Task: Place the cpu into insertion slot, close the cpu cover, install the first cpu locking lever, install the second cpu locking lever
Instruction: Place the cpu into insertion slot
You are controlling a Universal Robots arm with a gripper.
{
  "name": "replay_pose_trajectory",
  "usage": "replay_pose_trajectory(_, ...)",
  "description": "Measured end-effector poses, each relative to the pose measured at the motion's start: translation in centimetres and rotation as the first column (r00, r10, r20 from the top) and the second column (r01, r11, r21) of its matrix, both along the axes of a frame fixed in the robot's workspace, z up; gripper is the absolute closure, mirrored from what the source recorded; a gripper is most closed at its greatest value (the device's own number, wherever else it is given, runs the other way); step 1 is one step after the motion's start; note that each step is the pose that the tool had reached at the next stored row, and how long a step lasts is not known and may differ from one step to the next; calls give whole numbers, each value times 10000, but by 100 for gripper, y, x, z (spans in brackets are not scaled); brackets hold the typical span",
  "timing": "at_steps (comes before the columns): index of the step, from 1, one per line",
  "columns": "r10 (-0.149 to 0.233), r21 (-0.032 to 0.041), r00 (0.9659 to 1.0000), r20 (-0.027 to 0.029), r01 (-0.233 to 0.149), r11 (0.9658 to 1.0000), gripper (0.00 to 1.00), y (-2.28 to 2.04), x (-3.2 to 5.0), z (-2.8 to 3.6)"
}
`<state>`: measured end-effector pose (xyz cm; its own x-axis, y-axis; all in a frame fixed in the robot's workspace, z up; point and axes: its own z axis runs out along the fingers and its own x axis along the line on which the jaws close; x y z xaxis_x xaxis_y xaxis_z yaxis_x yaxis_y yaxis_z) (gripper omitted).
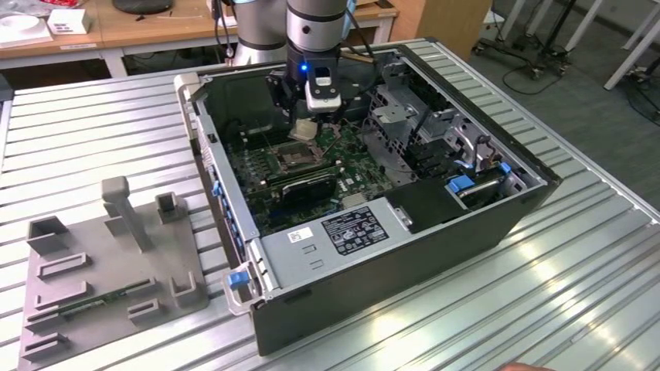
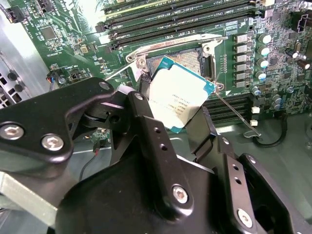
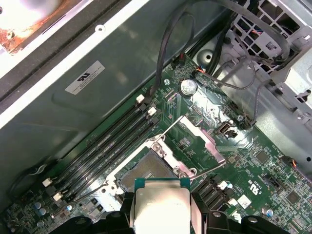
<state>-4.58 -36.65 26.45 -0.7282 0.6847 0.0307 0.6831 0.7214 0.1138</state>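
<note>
Alignment governs. My black gripper pinches the silvery-beige square cpu askew above the silver-rimmed insertion slot. I would square corners first.

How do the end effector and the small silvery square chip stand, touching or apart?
Touching: the second wrist view shows the end effector clamping the chip edgewise.

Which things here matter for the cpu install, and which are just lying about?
Job: cpu, held in the gripper; insertion slot, empty; cpu cover, open; locking lever, unlatched.

Lying about: memory slots; cables; power supply; grey holder on the table beside the case.
</note>
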Motion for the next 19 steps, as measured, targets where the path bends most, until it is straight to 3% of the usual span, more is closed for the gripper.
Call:
replay_pose_trajectory(6,-107,0,9999,-1,107,9999,46,0,0,-1)
replay_pose_trajectory(11,-848,1,9964,0,848,9964,46,0,0,-7)
replay_pose_trajectory(15,-1573,0,9875,-1,1573,9875,46,0,0,-11)
replay_pose_trajectory(19,-2279,1,9737,-1,2279,9737,46,0,0,-16)
